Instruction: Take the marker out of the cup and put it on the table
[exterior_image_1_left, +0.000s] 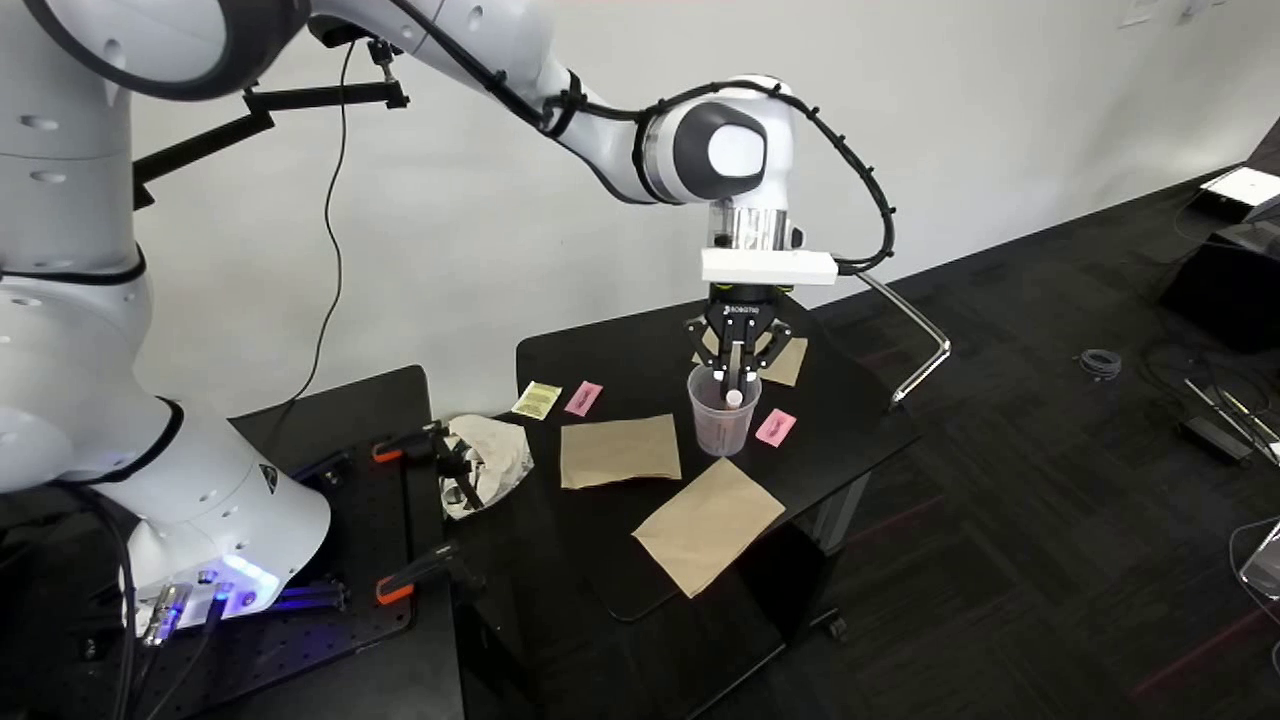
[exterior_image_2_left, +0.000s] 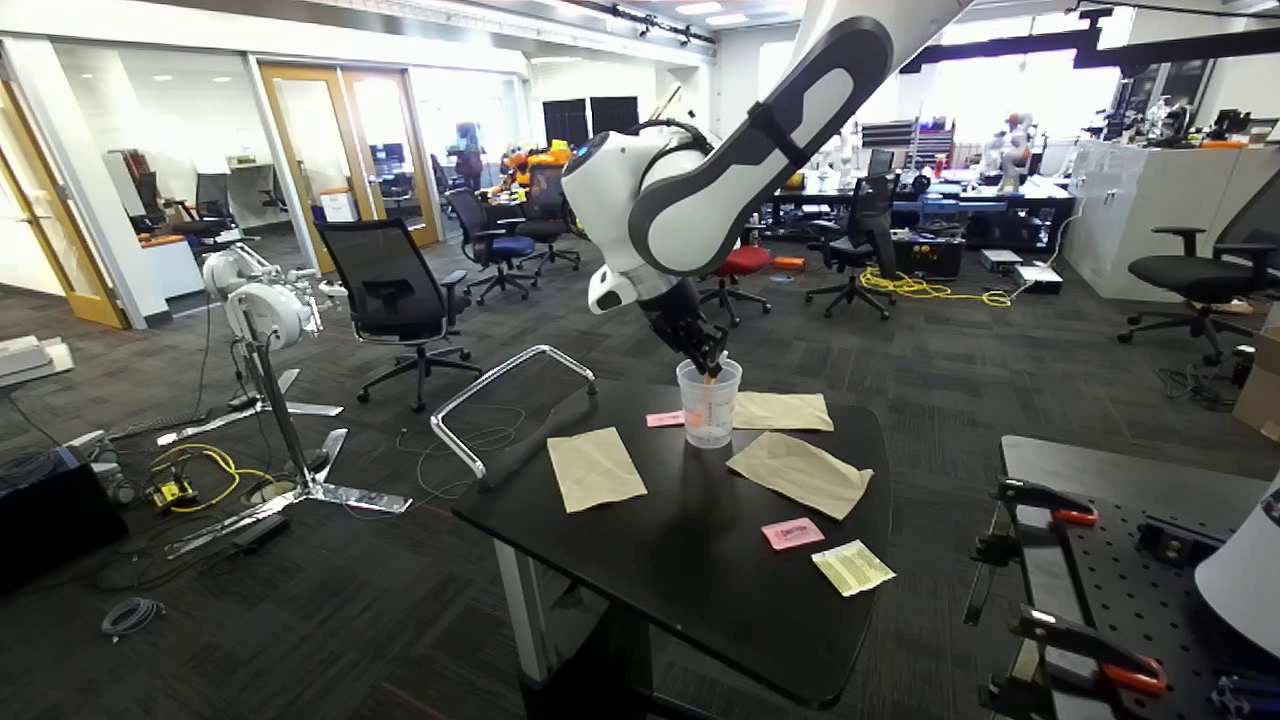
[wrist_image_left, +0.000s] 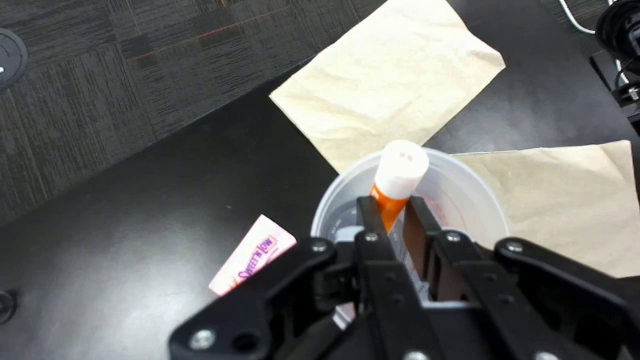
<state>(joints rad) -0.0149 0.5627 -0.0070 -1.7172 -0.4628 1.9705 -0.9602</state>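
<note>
The marker, orange with a white end (wrist_image_left: 401, 167), leans in the translucent whitish cup (wrist_image_left: 465, 195). My gripper (wrist_image_left: 391, 204) points down at the cup mouth, its two fingertips against both sides of the marker's orange part below the white end. The marker's lower part is hidden behind the fingers in the wrist view. In an exterior view, the white end (exterior_image_1_left: 734, 398) shows at the gripper (exterior_image_1_left: 737, 380), inside the rim of the cup (exterior_image_1_left: 722, 432). The cup (exterior_image_2_left: 710, 418) stands upright on the black table (exterior_image_2_left: 690, 545).
Brown paper pieces (exterior_image_1_left: 620, 452) (exterior_image_1_left: 710, 525) lie close around the cup. Pink packets (exterior_image_1_left: 775, 427) (exterior_image_1_left: 583, 398) and a yellow packet (exterior_image_1_left: 537, 400) lie on the table. A bent metal bar (exterior_image_2_left: 510, 375) rises at a table edge. A white wall (exterior_image_1_left: 470, 270) stands behind.
</note>
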